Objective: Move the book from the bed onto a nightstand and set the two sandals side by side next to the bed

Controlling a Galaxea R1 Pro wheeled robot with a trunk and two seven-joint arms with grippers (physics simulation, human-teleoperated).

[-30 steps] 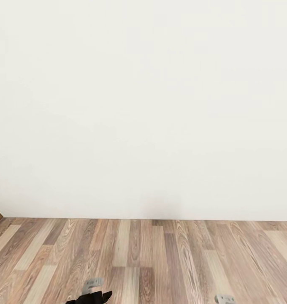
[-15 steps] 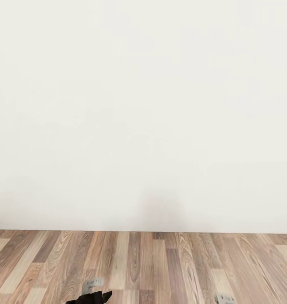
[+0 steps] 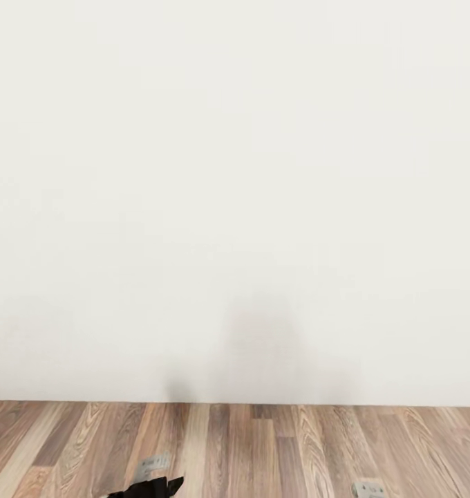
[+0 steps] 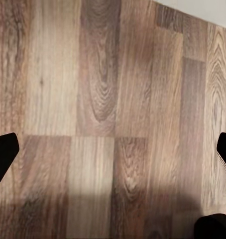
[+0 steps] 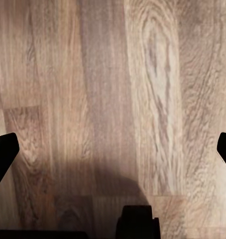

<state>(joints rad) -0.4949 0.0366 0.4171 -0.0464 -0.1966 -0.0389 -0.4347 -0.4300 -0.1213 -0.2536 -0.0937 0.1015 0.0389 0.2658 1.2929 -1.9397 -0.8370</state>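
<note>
1. White wall (image 3: pixel 235 194) takes up most of the head view. It is plain, with a faint grey shadow low down near the middle.
2. Wood-plank floor (image 3: pixel 276 449) runs along under the wall. The planks are brown and grey, some light and some dark.
3. At the low edge of the head view, a black and grey bit of the left arm (image 3: pixel 151 481) pokes in, and a small grey bit of the right arm (image 3: pixel 368 490) sits further over.
4. In the left wrist view, the left gripper (image 4: pixel 113 154) hangs over the floor. Its two black fingertips (image 4: pixel 3 154) are far apart at the two sides, with nothing but bare planks between them. A strip of the white wall shows in one corner.
5. In the right wrist view, the right gripper (image 5: pixel 113 154) is spread wide too. Its dark fingertips (image 5: pixel 3 154) sit at the two sides and hold nothing. A dark shadow lies on the planks below it.
6. The robot faces a wall of the bedroom, very close to it.
</note>
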